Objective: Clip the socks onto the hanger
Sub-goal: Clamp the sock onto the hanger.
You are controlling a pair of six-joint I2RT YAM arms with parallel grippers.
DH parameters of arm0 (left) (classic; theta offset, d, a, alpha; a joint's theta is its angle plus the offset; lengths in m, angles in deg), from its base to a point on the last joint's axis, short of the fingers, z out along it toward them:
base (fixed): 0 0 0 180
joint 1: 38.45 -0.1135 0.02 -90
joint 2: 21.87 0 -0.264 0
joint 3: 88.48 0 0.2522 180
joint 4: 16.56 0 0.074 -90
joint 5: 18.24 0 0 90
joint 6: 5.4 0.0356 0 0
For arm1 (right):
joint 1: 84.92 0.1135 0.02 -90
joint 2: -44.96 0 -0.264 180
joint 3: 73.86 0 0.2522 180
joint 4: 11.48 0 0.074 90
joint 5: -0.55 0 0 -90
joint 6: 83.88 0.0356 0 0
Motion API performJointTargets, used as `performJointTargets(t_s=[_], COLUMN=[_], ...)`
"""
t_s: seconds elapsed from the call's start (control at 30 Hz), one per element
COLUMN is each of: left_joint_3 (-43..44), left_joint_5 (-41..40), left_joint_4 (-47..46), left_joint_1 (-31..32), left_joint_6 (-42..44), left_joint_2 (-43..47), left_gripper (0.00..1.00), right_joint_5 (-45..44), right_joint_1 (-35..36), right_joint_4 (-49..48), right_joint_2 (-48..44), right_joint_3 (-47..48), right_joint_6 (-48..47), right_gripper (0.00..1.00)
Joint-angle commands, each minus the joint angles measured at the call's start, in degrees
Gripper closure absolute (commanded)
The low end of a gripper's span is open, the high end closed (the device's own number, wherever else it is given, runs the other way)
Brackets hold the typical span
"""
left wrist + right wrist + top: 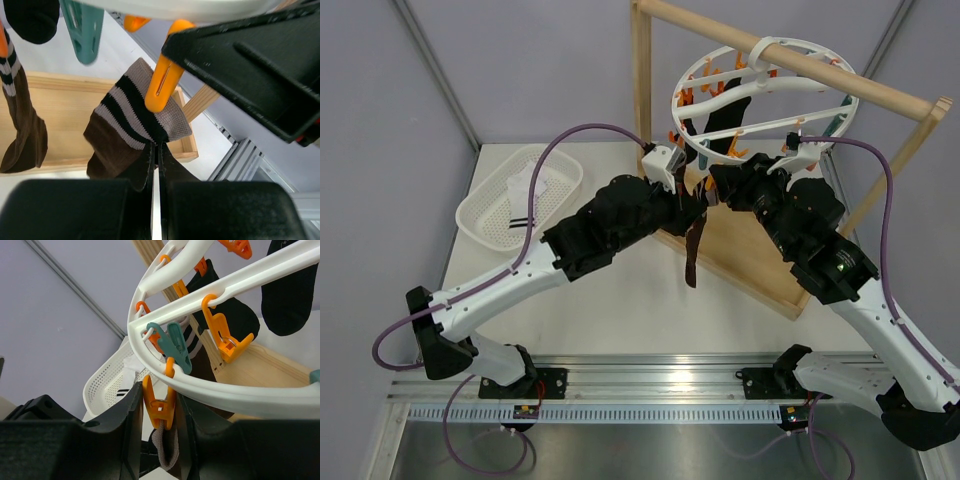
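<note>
The hanger (820,52), a white ring with orange and teal clips, hangs from the wooden frame's top bar. My left gripper (688,192) is shut on a brown sock (693,250) with a grey and black striped cuff (135,112). It holds the cuff up under the ring. In the left wrist view the jaws (156,146) pinch the sock by the side of the cuff. My right gripper (159,405) is shut on an orange clip (160,407), one finger on each handle. The cuff's edge (167,450) sits at the clip's mouth. The same clip (162,85) overlaps the cuff.
Black socks (725,125) and a striped brown one (22,130) hang from other clips. A white mesh basket (485,215) at the left holds a white striped sock (525,195). The wooden frame (642,100) stands at the back right, its base tray (760,270) under the hanger.
</note>
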Motion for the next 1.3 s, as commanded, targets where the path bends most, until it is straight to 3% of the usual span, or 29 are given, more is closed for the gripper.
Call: performJointTargets(t_s=[0.0, 0.4, 0.53, 0.67, 0.8, 1.03, 1.13, 1.23, 1.27], left_joint_3=[4.01, 4.81, 4.55, 4.46, 4.55, 4.28, 3.93, 3.06, 2.7], left_joint_5=[0.25, -1.06, -1.24, -1.68, -1.77, -2.47, -2.82, -3.44, -3.52], left_joint_4=[-3.48, -3.3, -3.74, -4.35, -4.97, -4.88, -4.79, -4.97, -5.06], left_joint_1=[0.39, 0.39, 0.39, 0.39, 0.31, 0.39, 0.39, 0.22, 0.3], left_joint_6=[-0.13, 0.31, 0.4, 0.84, 1.02, 1.19, 1.19, 1.19, 1.1], left_joint_2=[0.51, -1.16, -1.87, -2.22, -2.31, -1.87, -1.6, -1.34, -1.17], left_gripper=[1.0, 1.0, 1.0, 1.0, 1.0, 1.0, 0.94, 0.7, 0.53], right_joint_5=[-0.15, 0.55, 0.82, 0.82, 0.47, -0.33, -0.41, -0.41, -0.5], right_joint_1=[-0.38, -0.38, -0.46, -0.46, -0.46, -0.46, -0.38, -0.46, -0.46], right_joint_4=[-3.0, -2.65, -1.95, -0.98, 0.07, 1.22, 1.48, 2.01, 2.36], right_joint_2=[-0.55, -1.25, -1.69, -1.69, -1.6, -2.04, -2.57, -3.18, -3.27], right_joint_3=[0.01, 0.27, 0.71, 1.23, 1.85, 2.11, 2.2, 2.38, 2.55], right_joint_6=[-0.91, -0.38, 0.06, 0.59, 0.67, 0.5, 0.59, 0.67, 0.5], right_gripper=[1.0, 1.0, 0.94, 0.8, 0.5, 0.29, 0.26, 0.24, 0.23])
